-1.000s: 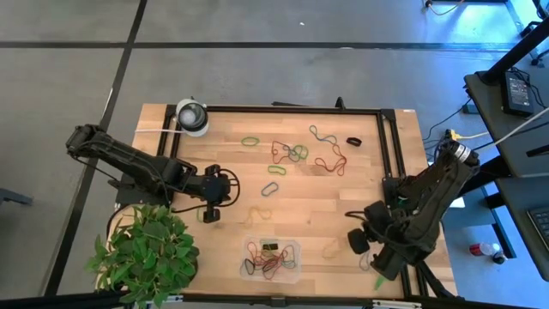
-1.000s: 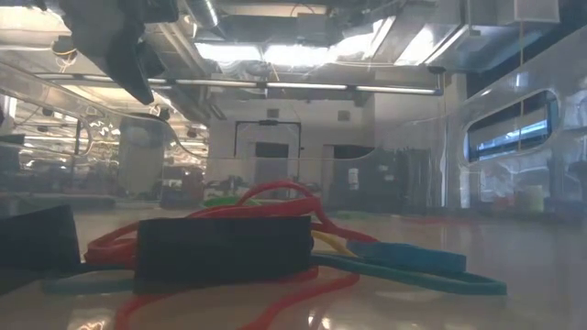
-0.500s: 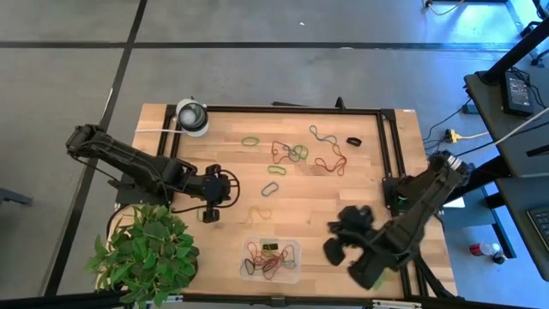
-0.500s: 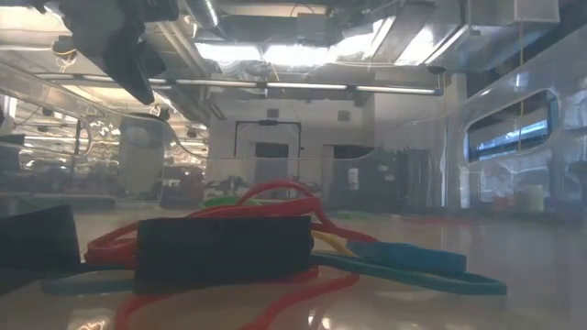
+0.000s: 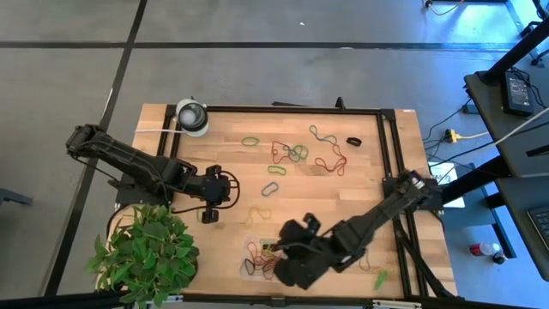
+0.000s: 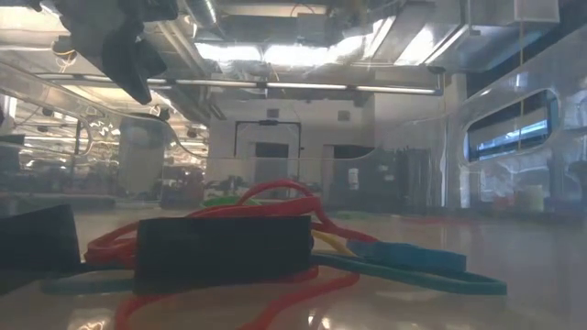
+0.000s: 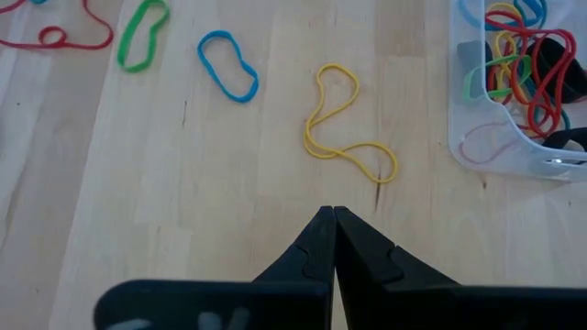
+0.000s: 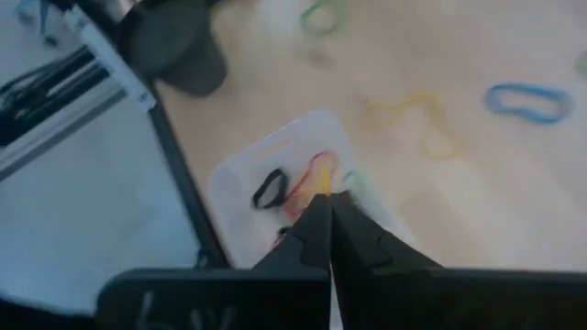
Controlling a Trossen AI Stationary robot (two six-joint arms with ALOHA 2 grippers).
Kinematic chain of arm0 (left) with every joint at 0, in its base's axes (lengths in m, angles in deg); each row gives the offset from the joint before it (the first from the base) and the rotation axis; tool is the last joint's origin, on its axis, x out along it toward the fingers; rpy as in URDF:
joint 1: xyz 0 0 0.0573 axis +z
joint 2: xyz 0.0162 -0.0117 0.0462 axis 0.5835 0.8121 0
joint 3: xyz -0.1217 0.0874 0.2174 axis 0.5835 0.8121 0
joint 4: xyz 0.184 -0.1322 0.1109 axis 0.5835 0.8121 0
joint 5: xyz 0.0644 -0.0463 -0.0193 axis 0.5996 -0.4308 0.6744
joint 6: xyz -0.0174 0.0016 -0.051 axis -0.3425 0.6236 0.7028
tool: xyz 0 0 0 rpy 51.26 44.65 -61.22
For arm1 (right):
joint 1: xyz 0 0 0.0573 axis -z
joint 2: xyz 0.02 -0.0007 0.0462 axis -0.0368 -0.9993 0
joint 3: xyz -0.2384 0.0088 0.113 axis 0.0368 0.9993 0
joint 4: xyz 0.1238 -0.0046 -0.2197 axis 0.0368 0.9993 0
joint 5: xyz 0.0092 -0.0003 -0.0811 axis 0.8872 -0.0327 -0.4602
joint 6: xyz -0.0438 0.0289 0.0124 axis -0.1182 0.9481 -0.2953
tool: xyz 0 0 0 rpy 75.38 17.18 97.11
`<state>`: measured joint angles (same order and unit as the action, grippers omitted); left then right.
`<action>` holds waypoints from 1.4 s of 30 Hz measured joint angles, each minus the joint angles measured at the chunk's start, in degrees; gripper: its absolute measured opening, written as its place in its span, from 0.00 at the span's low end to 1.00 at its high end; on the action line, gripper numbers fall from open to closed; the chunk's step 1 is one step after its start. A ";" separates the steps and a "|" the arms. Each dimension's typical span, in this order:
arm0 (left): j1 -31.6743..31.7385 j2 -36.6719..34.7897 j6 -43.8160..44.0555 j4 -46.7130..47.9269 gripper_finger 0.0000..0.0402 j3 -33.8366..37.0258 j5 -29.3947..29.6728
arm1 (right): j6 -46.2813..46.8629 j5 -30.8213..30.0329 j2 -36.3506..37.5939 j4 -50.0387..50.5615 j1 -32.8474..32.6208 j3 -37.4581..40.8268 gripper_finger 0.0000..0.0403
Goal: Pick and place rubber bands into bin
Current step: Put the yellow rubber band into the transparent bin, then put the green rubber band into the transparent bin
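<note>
Step in hand: the right gripper (image 5: pixel 287 257) hangs over the small clear plastic rectangular bin (image 5: pixel 292 244) at the table's near edge, which I read as the delivery stage of a carry.
Right gripper state: the two dark fingers (image 8: pixel 323 229) are pressed tip to tip. Something yellow sits at the tips in the right wrist view, but whether it is pinched or simply lies in the bin below, I cannot tell.
Bin contents: a tangle of thin red, yellow, green and blue rubber bands (image 7: pixel 514 46), plus a black loop (image 8: pixel 269 187) (several bands already delivered, then).
Left gripper (image 5: pixel 210 210): fingers closed together with nothing between them, low over the light wooden table (image 5: pixel 343 215) on its left side, waiting.
Nearest loose band: a thin yellow rubber band (image 7: pixel 344 124) bent into a loose figure-eight lies flat on the wood just ahead of the left fingertips, between them and the bin.
Other loose bands: a blue oval loop (image 7: pixel 228 77) and a green one (image 7: pixel 143 35) beyond it; more red, green and black loops scattered toward the far edge, well apart from both grippers.
Next move, as I judge it: if a band is held, part the right fingers over the bin; otherwise, open and descend on a loose loop, the yellow one being closest.
Bystanders: a potted green plant (image 5: pixel 146 253) at the near left corner and a round white-and-grey object (image 5: pixel 192 116) at the far left corner.
</note>
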<state>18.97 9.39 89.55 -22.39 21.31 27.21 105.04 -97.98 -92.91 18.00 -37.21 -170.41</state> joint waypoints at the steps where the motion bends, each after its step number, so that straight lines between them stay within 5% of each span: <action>1: -0.02 0.00 -0.01 0.00 0.00 0.00 0.01 | -0.65 1.81 -1.22 0.04 0.33 -1.39 0.00; 7: -0.02 0.00 0.37 -0.02 0.01 0.00 -0.03 | -0.40 9.57 -7.19 5.90 1.86 -7.35 0.00; 26: -0.04 0.00 3.79 -0.15 0.01 0.00 3.01 | 7.30 26.74 -20.66 10.37 3.96 -7.63 0.01; 42: -0.03 0.00 5.15 0.03 0.11 0.00 5.36 | 3.19 27.53 -19.67 13.64 4.56 -13.37 0.30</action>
<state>18.94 9.39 94.70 -22.36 21.31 32.57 108.23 -70.45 -112.57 31.64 -32.65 -183.78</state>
